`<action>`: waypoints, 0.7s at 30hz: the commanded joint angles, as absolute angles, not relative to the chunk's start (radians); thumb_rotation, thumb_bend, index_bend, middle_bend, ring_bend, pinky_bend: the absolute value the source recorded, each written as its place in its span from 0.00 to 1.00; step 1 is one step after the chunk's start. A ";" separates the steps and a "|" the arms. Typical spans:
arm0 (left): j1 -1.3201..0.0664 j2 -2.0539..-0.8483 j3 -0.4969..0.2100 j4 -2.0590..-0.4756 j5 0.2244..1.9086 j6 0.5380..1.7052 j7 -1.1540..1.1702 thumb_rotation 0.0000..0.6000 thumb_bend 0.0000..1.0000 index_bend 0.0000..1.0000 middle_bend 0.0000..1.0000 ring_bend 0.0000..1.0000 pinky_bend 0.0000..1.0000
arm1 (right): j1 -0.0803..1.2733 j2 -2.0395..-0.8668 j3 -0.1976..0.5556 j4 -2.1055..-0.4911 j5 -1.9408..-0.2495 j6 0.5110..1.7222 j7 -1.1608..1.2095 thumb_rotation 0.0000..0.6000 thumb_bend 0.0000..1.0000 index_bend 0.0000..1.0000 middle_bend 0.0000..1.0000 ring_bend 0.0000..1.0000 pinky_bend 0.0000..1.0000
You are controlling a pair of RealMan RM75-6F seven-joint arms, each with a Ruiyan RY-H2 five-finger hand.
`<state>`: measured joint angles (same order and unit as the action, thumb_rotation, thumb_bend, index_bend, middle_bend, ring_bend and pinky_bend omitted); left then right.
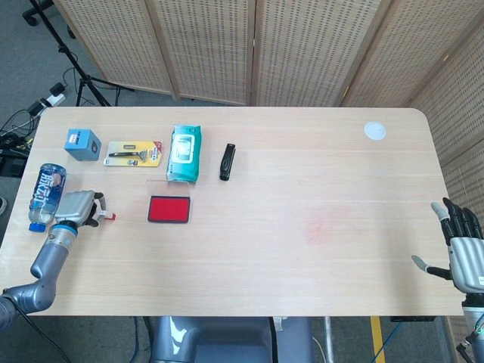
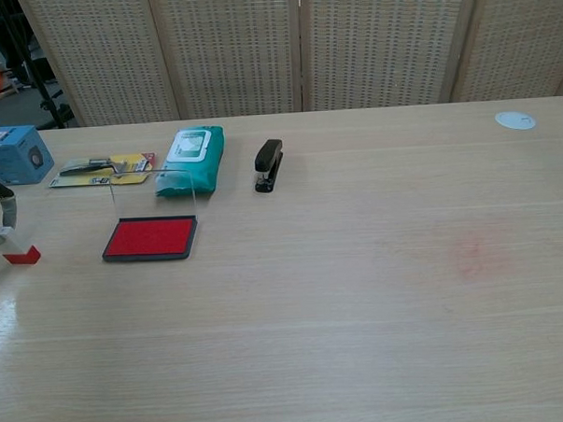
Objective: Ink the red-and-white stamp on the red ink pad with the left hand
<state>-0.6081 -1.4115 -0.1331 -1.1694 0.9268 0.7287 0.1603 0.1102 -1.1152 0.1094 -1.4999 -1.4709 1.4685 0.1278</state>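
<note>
A pale wooden table point(image 1: 302, 265) stands before woven folding screens. At its left edge the left hand point(image 1: 76, 209) grasps the red-and-white stamp point(image 2: 20, 253), whose red base sits at or just above the tabletop, left of the red ink pad point(image 1: 169, 209) and clearly apart from it. The step in hand appears to be the pickup, with inking not yet done; the next move calls for lifting the stamp, carrying it rightward over the pad and pressing it down squarely. Beyond the pad lie a wipes pack point(image 1: 184, 152) and a stapler point(image 1: 228, 161). The right hand point(image 1: 463, 246) idles at the right edge, released, fingers spread.
</note>
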 commanded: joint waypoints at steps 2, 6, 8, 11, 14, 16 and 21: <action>-0.611 -1.376 -0.141 -1.231 0.932 0.741 0.164 1.00 0.36 0.61 0.91 0.98 0.95 | 0.110 -1.114 0.110 -1.500 -1.470 1.468 0.132 1.00 0.00 0.00 0.00 0.00 0.00; -0.623 -1.319 -0.154 -1.325 0.924 0.748 0.185 1.00 0.37 0.61 0.91 0.98 0.95 | 0.110 -1.112 0.110 -1.501 -1.470 1.468 0.137 1.00 0.00 0.00 0.00 0.00 0.00; -0.636 -1.282 -0.163 -1.388 0.904 0.748 0.209 1.00 0.38 0.61 0.91 0.98 0.95 | 0.110 -1.111 0.110 -1.502 -1.471 1.469 0.139 1.00 0.00 0.00 0.00 0.00 0.00; -0.662 -1.240 -0.172 -1.471 0.867 0.761 0.265 1.00 0.38 0.62 0.91 0.98 0.95 | 0.109 -1.109 0.110 -1.501 -1.470 1.469 0.144 1.00 0.00 0.00 0.00 0.00 0.00; -0.700 -1.212 -0.186 -1.545 0.803 0.759 0.314 1.00 0.38 0.62 0.91 0.98 0.95 | 0.110 -1.109 0.111 -1.499 -1.468 1.467 0.149 1.00 0.00 0.00 0.00 0.00 0.00; -0.735 -1.204 -0.191 -1.576 0.758 0.763 0.360 1.00 0.38 0.62 0.91 0.98 0.95 | 0.111 -1.108 0.112 -1.498 -1.465 1.463 0.151 1.00 0.00 0.00 0.00 0.00 0.00; -0.837 -1.224 -0.187 -1.614 0.614 0.760 0.471 1.00 0.38 0.62 0.91 0.98 0.95 | 0.117 -1.110 0.117 -1.488 -1.448 1.444 0.161 1.00 0.00 0.00 0.00 0.00 0.00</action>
